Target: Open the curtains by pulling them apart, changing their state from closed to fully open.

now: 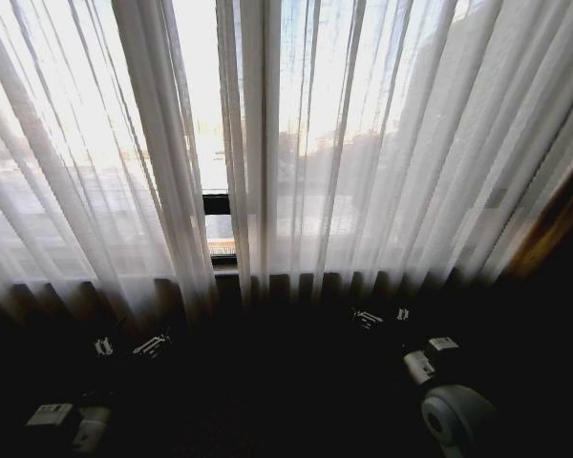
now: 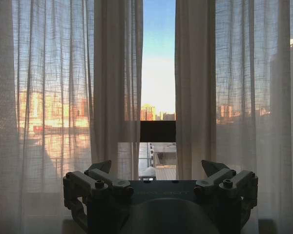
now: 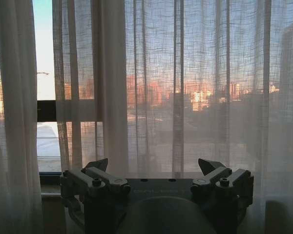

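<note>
Two sheer off-white curtains hang before me with a narrow gap between them. The left panel [image 1: 86, 162] and the right panel [image 1: 401, 143] both reach down to the dark sill. My left gripper [image 1: 129, 345] is low on the left, short of the left panel, its fingers [image 2: 98, 168] spread open with nothing between them. My right gripper [image 1: 382, 316] sits low on the right, a little short of the right panel [image 3: 185, 87], also open and empty. The left wrist view looks at the gap, with a panel [image 2: 44, 97] on either side of it.
Through the gap show a dark window frame bar [image 1: 216, 203] and bright sky with buildings. A dark wooden edge [image 1: 554, 224] borders the right panel. The floor area below the curtains is dark, with my arm links [image 1: 454, 410] low in the head view.
</note>
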Robot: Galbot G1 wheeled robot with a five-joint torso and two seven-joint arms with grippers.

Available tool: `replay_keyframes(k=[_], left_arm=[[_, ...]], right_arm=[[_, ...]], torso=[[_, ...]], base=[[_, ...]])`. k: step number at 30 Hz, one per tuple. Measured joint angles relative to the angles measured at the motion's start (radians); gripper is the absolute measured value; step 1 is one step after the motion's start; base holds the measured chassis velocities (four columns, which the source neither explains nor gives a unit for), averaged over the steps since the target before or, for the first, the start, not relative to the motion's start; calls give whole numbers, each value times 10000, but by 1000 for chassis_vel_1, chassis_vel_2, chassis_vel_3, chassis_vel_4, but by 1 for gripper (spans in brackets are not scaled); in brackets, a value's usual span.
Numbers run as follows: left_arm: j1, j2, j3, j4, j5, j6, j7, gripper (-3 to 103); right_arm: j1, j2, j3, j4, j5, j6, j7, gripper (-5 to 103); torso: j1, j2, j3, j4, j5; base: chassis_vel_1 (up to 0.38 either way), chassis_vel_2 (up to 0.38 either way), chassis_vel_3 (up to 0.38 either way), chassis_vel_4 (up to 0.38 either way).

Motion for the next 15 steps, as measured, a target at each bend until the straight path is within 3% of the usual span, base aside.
replay_keyframes(k=[6, 15], left_arm=[[8, 1, 10, -7, 12, -18, 1, 100], [10, -7, 26, -35, 19, -33, 9, 100]], right_arm=[[-38, -3, -10, -64, -227, 281, -74, 100], [-103, 9, -11, -58, -243, 318, -85, 100]], torso=[[-1, 0, 0, 0, 0], [8, -3, 3, 2, -4]], base=[[-35, 168, 53, -149], [-94, 363, 96, -375]])
